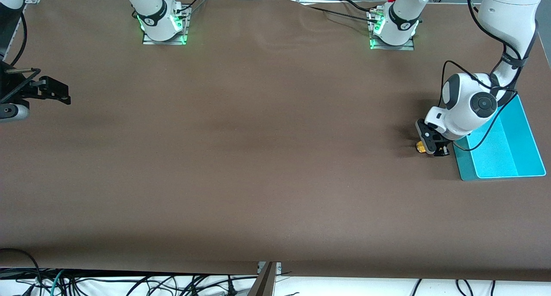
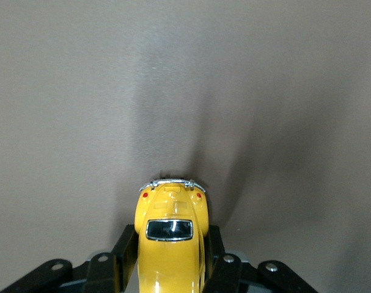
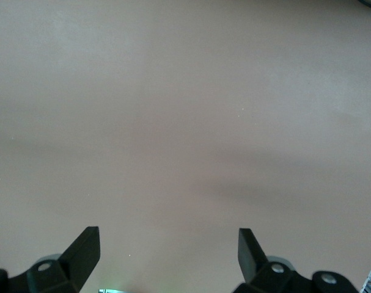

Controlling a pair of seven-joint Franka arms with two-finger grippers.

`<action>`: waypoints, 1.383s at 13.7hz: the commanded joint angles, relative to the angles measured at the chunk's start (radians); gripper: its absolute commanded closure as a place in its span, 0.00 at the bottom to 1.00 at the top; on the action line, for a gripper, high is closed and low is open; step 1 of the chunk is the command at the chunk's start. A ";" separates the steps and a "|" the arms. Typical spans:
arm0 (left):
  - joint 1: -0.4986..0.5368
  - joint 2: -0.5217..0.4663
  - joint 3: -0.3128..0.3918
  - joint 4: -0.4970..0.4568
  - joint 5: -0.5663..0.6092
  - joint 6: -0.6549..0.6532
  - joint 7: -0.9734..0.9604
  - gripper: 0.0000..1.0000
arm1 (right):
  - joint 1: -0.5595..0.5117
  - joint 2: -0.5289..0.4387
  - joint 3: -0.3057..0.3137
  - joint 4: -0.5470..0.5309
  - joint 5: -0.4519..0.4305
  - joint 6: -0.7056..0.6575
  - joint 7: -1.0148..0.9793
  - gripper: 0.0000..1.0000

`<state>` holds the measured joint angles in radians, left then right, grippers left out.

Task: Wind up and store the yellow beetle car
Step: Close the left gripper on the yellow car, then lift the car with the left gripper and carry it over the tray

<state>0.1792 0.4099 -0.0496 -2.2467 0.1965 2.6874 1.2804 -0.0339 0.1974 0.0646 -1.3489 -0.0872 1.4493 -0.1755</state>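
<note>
Gripping the yellow beetle car (image 2: 171, 241) at the left arm's end of the table, the left gripper (image 1: 431, 148) has its black fingers (image 2: 125, 250) clamped on the toy's flanks.

One car only: glossy rounded yellow shell, dark rear window, two small red tail lights and a chrome bumper, sitting low on the table (image 1: 258, 158) just beside the one turquoise bin (image 1: 527, 132), a smooth-walled plastic rectangle. The car is on the side of the bin toward the right arm's end. Matte brown covering spreads over the whole table, faintly rippled near the two arm bases. The right gripper (image 3: 168, 250) waits over bare brown surface at the right arm's end, its two black fingers spread wide and holding nothing. Cables trail along the table's edges.
</note>
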 commanded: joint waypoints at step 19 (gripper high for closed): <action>0.183 -0.178 -0.038 0.279 -0.085 -0.621 0.146 1.00 | 0.006 -0.016 -0.006 -0.013 -0.011 -0.004 0.028 0.00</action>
<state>0.3140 0.2417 -0.0777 -1.9557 0.0918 2.0694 1.3761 -0.0248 0.1974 0.0581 -1.3491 -0.0896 1.4493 -0.1616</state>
